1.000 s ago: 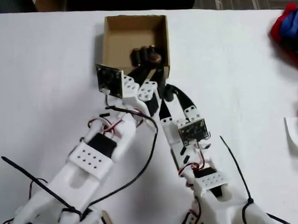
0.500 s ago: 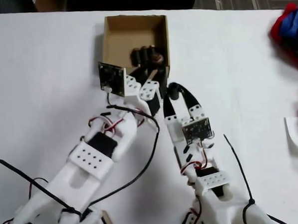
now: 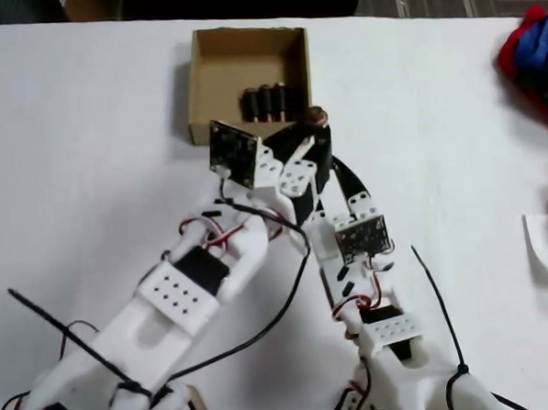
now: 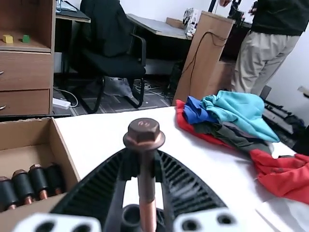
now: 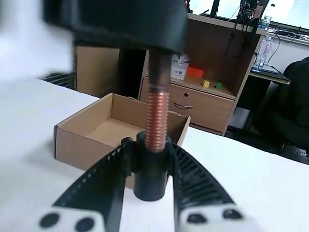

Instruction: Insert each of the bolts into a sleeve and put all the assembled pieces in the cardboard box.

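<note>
**While a row of finished pieces lies in the box, one more bolt meets its sleeve**

Where the two arms meet, just below the lower right corner of the cardboard box [image 3: 244, 64] in the high view, the bolt [image 4: 144, 140] stands upright, its hexagonal head on top. The left pincer [image 4: 142, 162] is clamped on its copper shaft just under the head. The threaded tip is still outside the mouth of the black sleeve [image 5: 151, 166], and the right pincer [image 5: 149, 150] is closed around that sleeve from both sides, holding it upright beneath the bolt. Most of the thread shows above the sleeve's rim in the right wrist view, and the insertion has not begun; the bolt would have to go down a good way before this piece counts as assembled.

Inside the box, along its lower wall in the high view, a row of assembled pieces [image 3: 267, 102] lies side by side, black sleeves with copper ends showing. That part of the job looks done. What remains, as I judge it, is to seat this bolt fully and carry the joined piece over the box wall, which is near. Whether further bolts wait elsewhere I cannot tell.

Around all this the white surface [image 3: 86, 132] spreads wide, with a heap of red and blue cloth [image 3: 532, 44] at the right edge of the high view, well apart from the work.
</note>
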